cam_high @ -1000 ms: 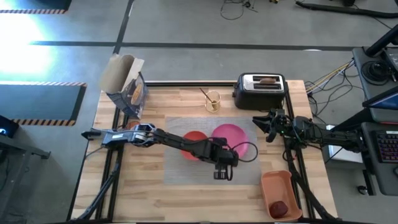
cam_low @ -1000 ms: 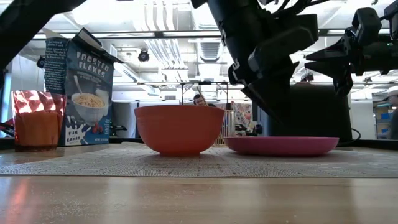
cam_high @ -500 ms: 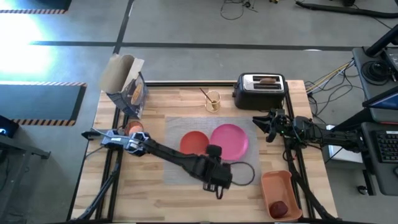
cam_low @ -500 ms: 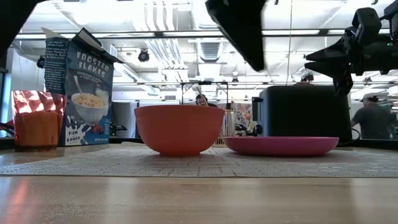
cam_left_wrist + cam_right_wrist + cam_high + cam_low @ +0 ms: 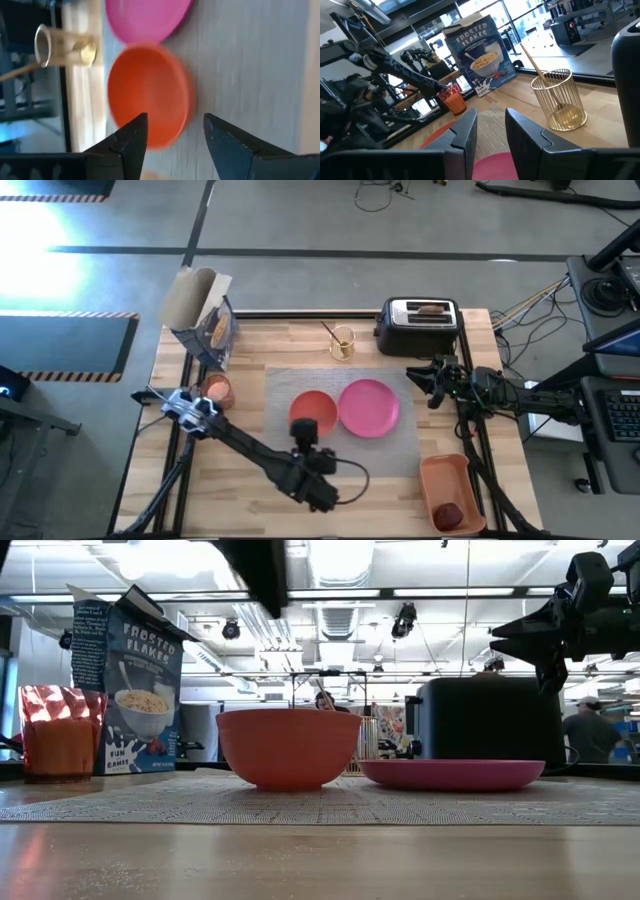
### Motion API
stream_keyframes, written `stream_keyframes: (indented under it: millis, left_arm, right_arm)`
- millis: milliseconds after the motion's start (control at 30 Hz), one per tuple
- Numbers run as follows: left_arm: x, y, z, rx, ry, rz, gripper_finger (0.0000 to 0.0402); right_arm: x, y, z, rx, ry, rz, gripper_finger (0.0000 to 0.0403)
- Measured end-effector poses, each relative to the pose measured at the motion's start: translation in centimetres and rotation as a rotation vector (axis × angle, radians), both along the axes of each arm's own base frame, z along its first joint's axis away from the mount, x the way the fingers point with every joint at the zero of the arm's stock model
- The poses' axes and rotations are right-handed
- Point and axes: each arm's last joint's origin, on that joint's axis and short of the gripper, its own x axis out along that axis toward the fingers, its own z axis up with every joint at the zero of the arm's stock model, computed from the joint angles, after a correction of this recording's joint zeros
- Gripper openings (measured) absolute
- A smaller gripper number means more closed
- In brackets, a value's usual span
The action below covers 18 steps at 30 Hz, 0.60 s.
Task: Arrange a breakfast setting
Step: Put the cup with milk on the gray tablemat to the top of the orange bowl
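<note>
I take the grey mat (image 5: 340, 420) in the middle of the table as my mark. On it sit the orange-red bowl (image 5: 313, 409) and, touching its rim on the toaster side, the pink plate (image 5: 369, 407). My left gripper (image 5: 312, 480) hangs over the mat's near edge, just in front of the bowl, its fingers (image 5: 131, 136) spread with a clear gap and nothing between them. My right gripper (image 5: 428, 383) waits off the mat's right edge, near the black-and-silver toaster (image 5: 418, 325), fingers (image 5: 465, 131) parted and empty too. Beyond the mat's far edge stands a gold wire holder (image 5: 341, 342) with a thin stick poking out; I cannot tell whether that is the spoon. A brown toast slice (image 5: 431, 308) shows in one toaster slot. Past the mat's left edge sits the small orange cup (image 5: 216, 388), with the cereal box (image 5: 204, 318) farther back. Off the mat's right front corner lies the orange tray (image 5: 453, 492), the small dark red fruit (image 5: 449, 513) inside it. From table height the toaster shows plainly behind the plate (image 5: 453, 774), and a dark piece of my left arm cuts in at the top.
</note>
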Motion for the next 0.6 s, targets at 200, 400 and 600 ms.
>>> stream_keyframes:
  millis: [200, 400, 600]
  left_arm:
    - [-4.6, 1.6, -0.8, -0.084, -0.017, 0.086, 0.0177]
    - [-10.0, 4.7, -1.0, -0.28, -0.134, 0.16, 0.0177]
    - [-15.0, 7.6, -0.1, -0.439, -0.242, 0.269, 0.0177]
  right_arm:
    - [0.0, 0.0, 0.0, 0.0, 0.0, 0.0, 0.0091]
    - [0.0, 0.0, 0.0, 0.0, 0.0, 0.001, 0.0091]
    - [0.0, 0.0, 0.0, 0.0, 0.0, 0.001, 0.0091]
